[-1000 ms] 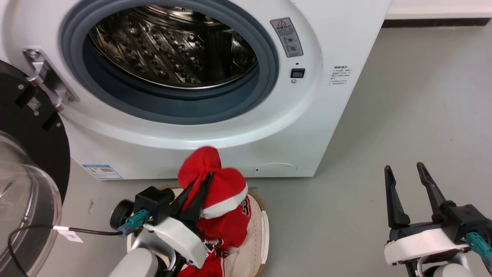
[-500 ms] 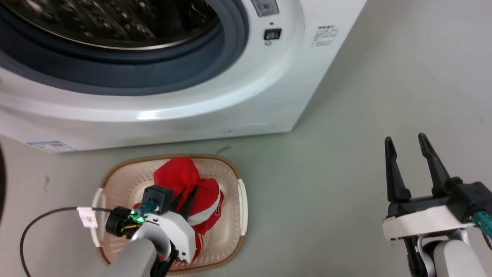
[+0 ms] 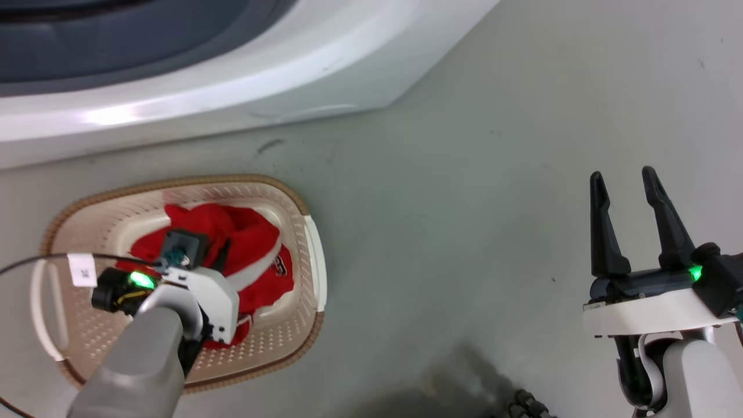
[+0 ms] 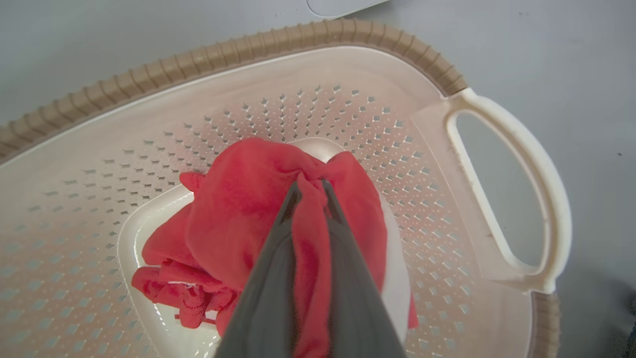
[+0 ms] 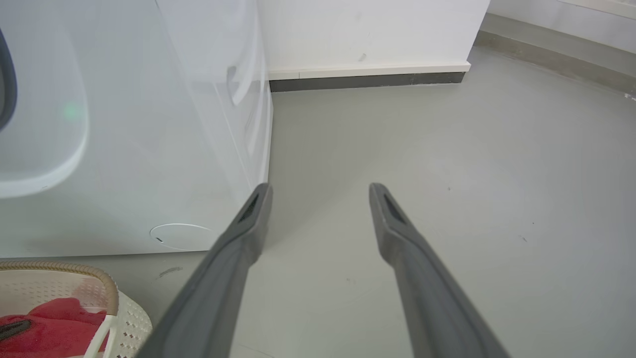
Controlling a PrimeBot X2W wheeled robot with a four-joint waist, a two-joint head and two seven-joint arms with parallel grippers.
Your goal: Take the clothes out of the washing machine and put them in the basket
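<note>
The red clothes (image 3: 255,238) lie bunched in the cream basket (image 3: 290,194) on the floor, just in front of the white washing machine (image 3: 232,75). My left gripper (image 3: 222,251) reaches down into the basket. In the left wrist view it (image 4: 310,186) is shut on a fold of the clothes (image 4: 238,199), which rest on the basket (image 4: 298,40) bottom. My right gripper (image 3: 627,180) hangs open and empty over bare floor to the right. Seen from the right wrist, the right gripper (image 5: 320,191) points past the machine's corner (image 5: 124,124), with the basket (image 5: 113,291) and clothes (image 5: 54,318) at lower left.
A black cable with a white tag (image 3: 81,270) runs across the basket's left side. Grey floor (image 3: 453,232) stretches between the basket and my right gripper. A wall with a dark skirting (image 5: 367,80) stands behind the machine. A dark ribbed part (image 3: 525,403) shows at the bottom edge.
The head camera has tilted down, so the machine's opening has slid out of the top. My left gripper has lowered the clothes into the basket. The right gripper has come down too.
</note>
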